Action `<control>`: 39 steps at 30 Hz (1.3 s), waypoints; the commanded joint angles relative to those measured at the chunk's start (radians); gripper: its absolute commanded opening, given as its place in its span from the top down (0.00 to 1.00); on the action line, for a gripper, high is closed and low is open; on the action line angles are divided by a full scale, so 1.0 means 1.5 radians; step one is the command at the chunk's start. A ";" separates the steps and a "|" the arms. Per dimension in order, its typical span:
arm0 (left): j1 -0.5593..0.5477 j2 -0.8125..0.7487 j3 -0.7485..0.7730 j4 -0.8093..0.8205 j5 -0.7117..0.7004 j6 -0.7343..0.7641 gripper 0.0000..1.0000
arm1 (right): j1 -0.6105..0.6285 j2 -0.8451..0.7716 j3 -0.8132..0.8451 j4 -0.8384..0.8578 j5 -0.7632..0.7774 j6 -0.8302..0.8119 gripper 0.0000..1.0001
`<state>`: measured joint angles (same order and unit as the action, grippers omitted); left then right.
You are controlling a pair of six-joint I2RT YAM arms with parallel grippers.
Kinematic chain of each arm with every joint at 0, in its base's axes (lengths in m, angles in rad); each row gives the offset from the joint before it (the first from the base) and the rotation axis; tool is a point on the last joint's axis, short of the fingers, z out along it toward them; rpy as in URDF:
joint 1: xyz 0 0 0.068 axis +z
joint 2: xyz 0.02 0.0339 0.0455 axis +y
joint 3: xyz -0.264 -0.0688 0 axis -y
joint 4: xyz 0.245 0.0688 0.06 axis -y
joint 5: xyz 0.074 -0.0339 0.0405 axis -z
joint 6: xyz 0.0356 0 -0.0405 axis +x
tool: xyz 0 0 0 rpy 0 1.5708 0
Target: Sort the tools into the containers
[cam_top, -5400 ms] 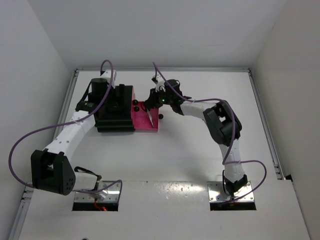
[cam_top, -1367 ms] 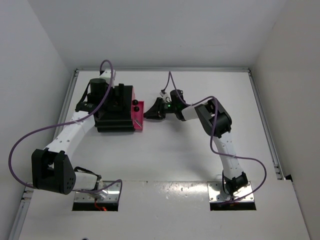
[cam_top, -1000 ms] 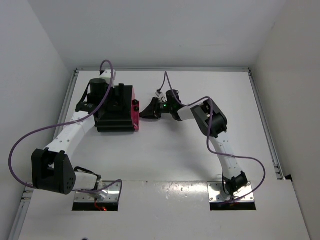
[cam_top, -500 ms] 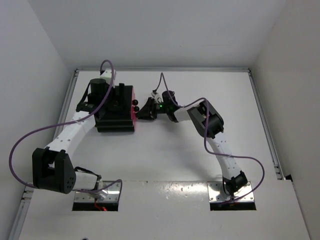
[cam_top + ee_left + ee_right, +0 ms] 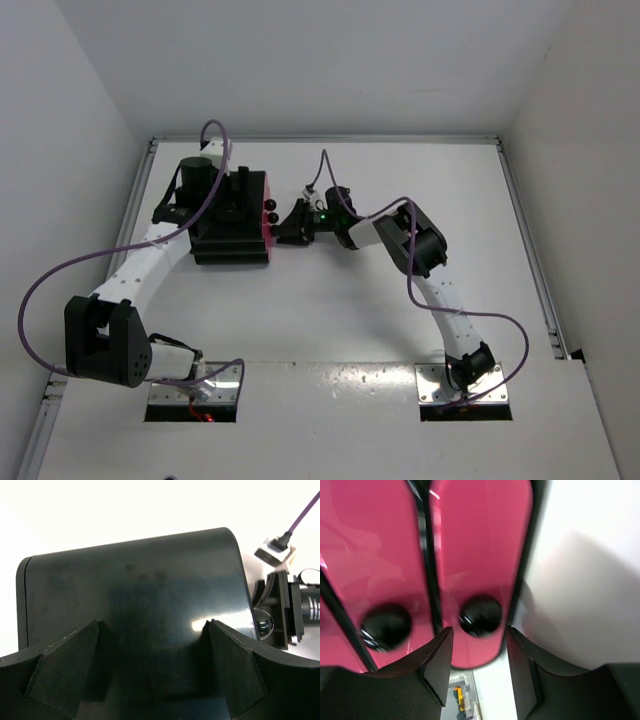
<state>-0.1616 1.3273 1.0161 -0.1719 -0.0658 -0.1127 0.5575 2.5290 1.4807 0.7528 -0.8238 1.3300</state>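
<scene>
The black cabinet (image 5: 225, 240) stands at the back left, and its pink drawers (image 5: 267, 233) are pushed in. In the right wrist view two pink drawer fronts (image 5: 475, 540) fill the frame, each with a round black knob (image 5: 480, 615). My right gripper (image 5: 289, 225) (image 5: 479, 660) is open right at the drawer fronts, with one knob just ahead of its tips and not clamped. My left gripper (image 5: 238, 200) (image 5: 150, 667) is open, its fingers (image 5: 65, 665) spread flat on the cabinet top (image 5: 135, 590). No tools show in any view.
White walls close in the table at the back and both sides. A raised rail (image 5: 525, 230) runs along the right edge. A purple cable (image 5: 70, 270) loops off the left arm. The right gripper also shows at the cabinet's front in the left wrist view (image 5: 285, 610).
The pink drawer that stood pulled out with a tool in it is now pushed in. My right gripper moved left with it to the cabinet front. The left arm has not moved.
</scene>
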 commanded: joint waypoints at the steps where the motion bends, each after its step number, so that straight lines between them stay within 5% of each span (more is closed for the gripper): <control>1: 0.009 0.022 -0.026 -0.073 0.002 0.008 0.00 | -0.008 -0.059 -0.042 0.055 -0.009 0.008 0.53; 15: 0.009 0.010 -0.026 -0.073 0.008 0.008 0.00 | -0.094 -0.204 -0.198 0.038 -0.037 -0.083 0.51; 25: 0.009 0.010 -0.026 -0.073 0.008 0.008 0.00 | -0.065 -0.137 -0.094 0.116 -0.045 0.055 0.48; 39: 0.009 0.016 -0.032 -0.066 0.015 0.008 0.00 | -0.039 -0.070 0.020 0.079 -0.039 0.077 0.45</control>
<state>-0.1616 1.3258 1.0088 -0.1600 -0.0593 -0.1127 0.4911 2.4126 1.4464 0.8444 -0.8906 1.4345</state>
